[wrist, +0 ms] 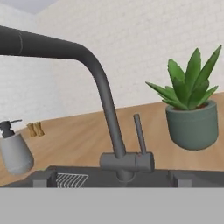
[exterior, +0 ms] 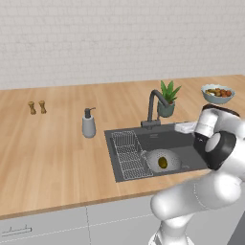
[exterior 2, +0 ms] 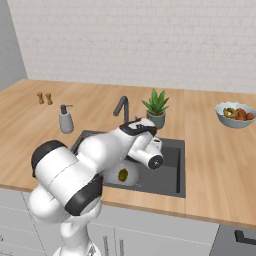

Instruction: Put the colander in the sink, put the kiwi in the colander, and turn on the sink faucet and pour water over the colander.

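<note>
Evenly lit, bright, flat rendered light with no clear source; no glare. Only soft faint shadows beside the soap dispenser (exterior: 88,125) and inside the sink (exterior: 184,142). Low resolution, slightly soft throughout, potted plant (wrist: 191,114) edges jagged in hand view; no edge distortion.

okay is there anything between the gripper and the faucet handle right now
Nothing visible does. In the hand view the sink faucet stands straight ahead across the sink, its thin upright lever in open view. The potted plant sits off to one side, the soap dispenser to the other. The jaws are open.
</note>
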Controlling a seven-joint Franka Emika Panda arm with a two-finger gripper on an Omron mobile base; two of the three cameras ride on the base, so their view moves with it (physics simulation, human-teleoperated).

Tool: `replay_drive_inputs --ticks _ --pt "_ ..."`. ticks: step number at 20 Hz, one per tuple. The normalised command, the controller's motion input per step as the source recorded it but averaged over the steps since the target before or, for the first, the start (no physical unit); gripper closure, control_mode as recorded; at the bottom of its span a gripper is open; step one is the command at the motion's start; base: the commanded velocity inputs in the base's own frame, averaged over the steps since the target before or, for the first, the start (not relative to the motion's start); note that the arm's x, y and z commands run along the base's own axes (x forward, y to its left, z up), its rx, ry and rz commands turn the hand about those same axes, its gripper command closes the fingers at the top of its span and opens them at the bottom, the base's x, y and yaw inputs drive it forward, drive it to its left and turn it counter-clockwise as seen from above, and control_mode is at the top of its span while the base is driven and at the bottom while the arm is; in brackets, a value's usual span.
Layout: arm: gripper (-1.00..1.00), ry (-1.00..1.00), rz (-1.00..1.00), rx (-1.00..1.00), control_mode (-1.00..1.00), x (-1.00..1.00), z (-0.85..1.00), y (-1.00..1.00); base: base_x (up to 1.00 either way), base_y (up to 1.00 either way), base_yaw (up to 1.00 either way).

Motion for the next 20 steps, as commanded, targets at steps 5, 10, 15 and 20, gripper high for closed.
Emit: replay_drive_inputs --ticks 5,10,15,20 --pt "-1.00 -0.13 0.01 0.05 -1.00 0.45 0.00 0.00 0.00 0.00 0.00" --pt "-1.00 -0.07 0.01 0.06 -1.00 0.50 0.00 0.00 0.00 0.00 0.00" --pt "-1.00 -0.07 0.02 0.06 -1.00 0.38 0.00 -0.01 0.00 0.00 0.00" --pt "-1.00 -0.06 0.02 0.02 -1.00 0.08 -0.01 -0.14 0.00 0.00 0.00"
